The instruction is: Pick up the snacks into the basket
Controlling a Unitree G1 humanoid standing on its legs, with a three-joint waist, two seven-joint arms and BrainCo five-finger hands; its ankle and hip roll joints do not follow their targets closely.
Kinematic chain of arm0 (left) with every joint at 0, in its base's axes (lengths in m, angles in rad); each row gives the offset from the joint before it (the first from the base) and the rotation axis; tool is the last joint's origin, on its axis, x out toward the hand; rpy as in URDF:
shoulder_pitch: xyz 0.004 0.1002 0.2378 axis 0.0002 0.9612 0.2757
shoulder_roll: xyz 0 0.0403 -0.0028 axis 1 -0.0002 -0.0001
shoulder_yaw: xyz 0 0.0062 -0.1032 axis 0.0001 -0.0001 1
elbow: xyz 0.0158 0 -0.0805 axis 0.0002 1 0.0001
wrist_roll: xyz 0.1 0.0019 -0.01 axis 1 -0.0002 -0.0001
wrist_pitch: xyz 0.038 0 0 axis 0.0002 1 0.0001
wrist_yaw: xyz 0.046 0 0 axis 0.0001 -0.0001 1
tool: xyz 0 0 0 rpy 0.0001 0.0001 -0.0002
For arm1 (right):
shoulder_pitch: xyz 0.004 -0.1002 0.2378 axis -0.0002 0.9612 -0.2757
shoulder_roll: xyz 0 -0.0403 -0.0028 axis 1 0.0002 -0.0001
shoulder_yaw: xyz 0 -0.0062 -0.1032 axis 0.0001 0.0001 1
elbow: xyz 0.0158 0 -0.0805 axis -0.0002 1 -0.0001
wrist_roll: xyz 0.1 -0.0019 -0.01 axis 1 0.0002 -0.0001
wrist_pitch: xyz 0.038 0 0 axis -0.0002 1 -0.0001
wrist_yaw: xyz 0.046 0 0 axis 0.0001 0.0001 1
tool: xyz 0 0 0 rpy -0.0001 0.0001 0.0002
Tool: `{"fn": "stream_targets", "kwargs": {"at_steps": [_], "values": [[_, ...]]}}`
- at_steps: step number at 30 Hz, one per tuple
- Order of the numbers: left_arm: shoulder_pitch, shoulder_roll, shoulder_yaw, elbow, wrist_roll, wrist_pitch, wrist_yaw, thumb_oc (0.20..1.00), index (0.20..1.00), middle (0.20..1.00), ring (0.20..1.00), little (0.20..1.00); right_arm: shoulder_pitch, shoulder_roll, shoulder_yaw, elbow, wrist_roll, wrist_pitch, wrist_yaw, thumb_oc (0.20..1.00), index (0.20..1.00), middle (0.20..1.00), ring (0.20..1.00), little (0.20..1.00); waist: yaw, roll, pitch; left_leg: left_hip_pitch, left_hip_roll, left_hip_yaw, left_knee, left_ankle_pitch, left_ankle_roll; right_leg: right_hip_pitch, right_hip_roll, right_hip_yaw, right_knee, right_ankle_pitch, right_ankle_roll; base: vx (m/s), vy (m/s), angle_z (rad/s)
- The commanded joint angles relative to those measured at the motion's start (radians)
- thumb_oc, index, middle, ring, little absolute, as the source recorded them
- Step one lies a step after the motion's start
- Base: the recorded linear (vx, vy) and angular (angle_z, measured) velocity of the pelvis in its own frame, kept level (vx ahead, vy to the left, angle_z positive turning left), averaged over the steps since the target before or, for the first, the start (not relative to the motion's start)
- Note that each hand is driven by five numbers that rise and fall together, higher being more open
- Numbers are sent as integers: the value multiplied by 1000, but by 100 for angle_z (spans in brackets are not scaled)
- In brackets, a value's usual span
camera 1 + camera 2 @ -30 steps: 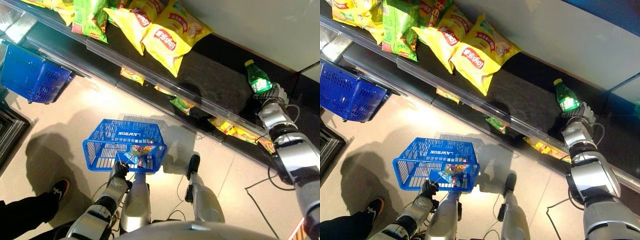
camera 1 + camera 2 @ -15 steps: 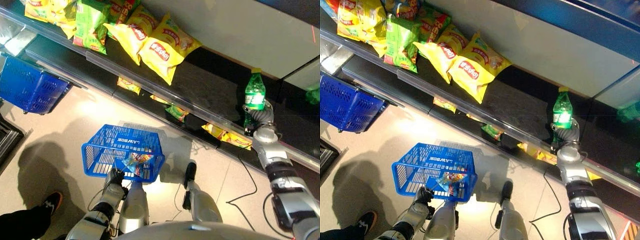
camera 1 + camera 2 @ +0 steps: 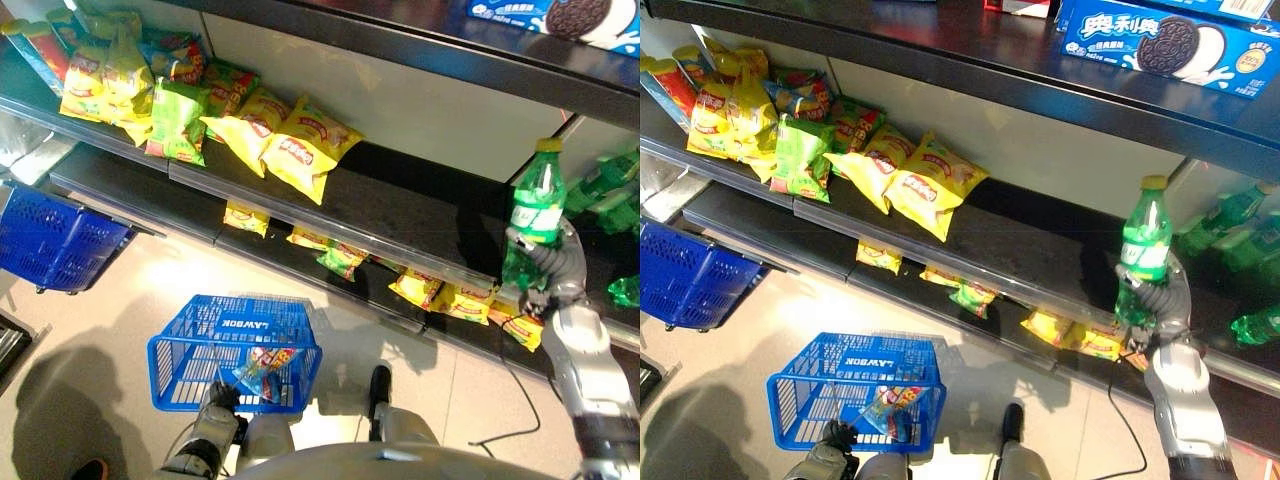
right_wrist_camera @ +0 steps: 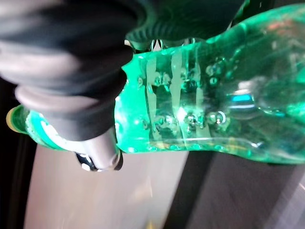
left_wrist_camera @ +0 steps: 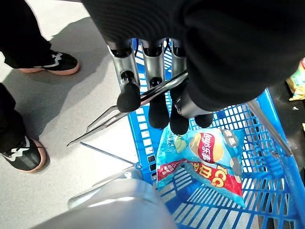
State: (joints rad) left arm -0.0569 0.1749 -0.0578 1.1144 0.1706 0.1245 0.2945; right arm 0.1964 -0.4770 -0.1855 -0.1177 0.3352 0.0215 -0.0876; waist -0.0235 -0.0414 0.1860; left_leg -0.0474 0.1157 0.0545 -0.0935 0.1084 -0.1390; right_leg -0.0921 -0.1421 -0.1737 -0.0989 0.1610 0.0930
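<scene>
Dark shelving unit [image 3: 400,205] runs across the far side, three tiers visible. Middle shelf: a heap of yellow and green snack bags [image 3: 150,95] at the left, two big yellow chip bags [image 3: 300,150] next to them, more green bottles [image 3: 610,185] lying at the far right, count unclear. Bottom shelf: a row of small yellow and green packets [image 3: 335,255], roughly six, some half hidden. Top shelf: at least two blue cookie boxes and part of a red box.

Two blue baskets on the floor side: one spare basket [image 3: 55,240] at the left under the shelf, one carried basket [image 3: 235,350] near the robot. Carried basket holds one light-blue snack bag [image 5: 202,160], leaning against its near wall.

Left hand [image 5: 157,95]: fingers curled round the basket's metal handle [image 5: 128,107], gripping it.

Right hand [image 3: 1160,295], at the right: fingers wrapped around the lower half of one green bottle [image 3: 1143,250], yellow cap, upright, lifted in front of the middle shelf.

One person's two dark sneakers [image 5: 50,64] on the floor left of the carried basket.
</scene>
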Motion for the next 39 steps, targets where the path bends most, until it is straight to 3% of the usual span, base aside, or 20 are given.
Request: {"fn": "stream_targets", "kwargs": {"at_steps": [1, 2, 4, 5, 10, 13, 16, 24, 31, 39], "values": [[-18, 21, -21, 74, -9, 2, -2, 200, 200, 200, 200, 200, -27, -29, -93, -148, 32, -71, 108, 200, 200, 200, 200, 200, 6, 5, -29, -8, -38, -14, 6, -61, 28, 16, -47, -10, 12, -35, 89, 23, 1, -6], [-12, 23, 6, 61, -23, -3, -17, 200, 200, 200, 200, 200, 32, -47, -79, -166, -89, -42, 162, 200, 200, 200, 200, 200, 0, 3, -35, -7, -38, -12, 6, -64, 27, 17, -46, -8, 12, -37, 90, 0, 0, 0], [-10, 22, 17, 60, -38, -7, -12, 200, 200, 200, 200, 200, 51, -49, -53, -145, -135, -36, 165, 200, 200, 200, 200, 200, -1, 2, -37, -8, -38, -10, 6, -63, 27, 16, -45, -7, 12, -36, 91, 5, -2, -2], [-13, 22, 34, 34, -71, -17, -1, 200, 200, 200, 200, 200, 95, -52, -5, -107, -283, -17, 173, 200, 200, 200, 200, 200, -2, 2, -35, -11, -37, -7, 6, -62, 28, 12, -45, -6, 12, -34, 92, 0, 0, 0], [-20, 34, 17, -96, -112, -38, 35, 200, 200, 200, 200, 200, 111, -27, 111, 27, -483, 1, 167, 200, 200, 200, 200, 200, -5, -2, -19, -22, -35, -8, 6, -56, 30, 2, -44, -5, 12, -29, 92, -49, -5, -1], [-35, 51, -38, -253, -139, -57, 65, 200, 200, 200, 200, 200, 34, -16, 239, 245, -690, 37, 80, 200, 200, 200, 200, 200, 3, -5, 20, -36, -35, -16, 6, -47, 32, -8, -43, -9, 12, -24, 92, -88, -11, -2], [-71, 56, -84, -308, -144, -75, 79, 200, 200, 200, 200, 200, -53, -2, 338, 393, -766, 38, 36, 200, 200, 200, 200, 200, 9, -10, 51, -48, -34, -21, 6, -40, 32, -18, -42, -9, 12, -19, 91, -106, -8, 2], [-179, 18, -280, -430, -171, -108, 40, 200, 200, 200, 200, 200, -361, 84, 628, 766, -811, 61, -23, 200, 200, 200, 200, 200, 40, -11, 134, -97, -39, -40, 6, -14, 31, -62, -41, -16, 14, 1, 88, -98, -14, -1], [-303, -34, -464, -492, -191, -115, 45, 200, 200, 200, 200, 200, -618, 207, 767, 968, -759, 75, -110, 200, 200, 200, 200, 200, 62, 7, 213, -168, -46, -60, 6, 21, 27, -128, -40, -26, 20, 25, 83, -96, -7, 9], [-400, -120, -569, -494, -239, -118, 95, 200, 200, 200, 200, 200, -779, 300, 856, 1016, -727, 74, -159, 200, 200, 200, 200, 200, 76, 15, 277, -231, -48, -65, 6, 44, 22, -184, -46, -31, 20, 45, 82, -57, -10, 5]]}}
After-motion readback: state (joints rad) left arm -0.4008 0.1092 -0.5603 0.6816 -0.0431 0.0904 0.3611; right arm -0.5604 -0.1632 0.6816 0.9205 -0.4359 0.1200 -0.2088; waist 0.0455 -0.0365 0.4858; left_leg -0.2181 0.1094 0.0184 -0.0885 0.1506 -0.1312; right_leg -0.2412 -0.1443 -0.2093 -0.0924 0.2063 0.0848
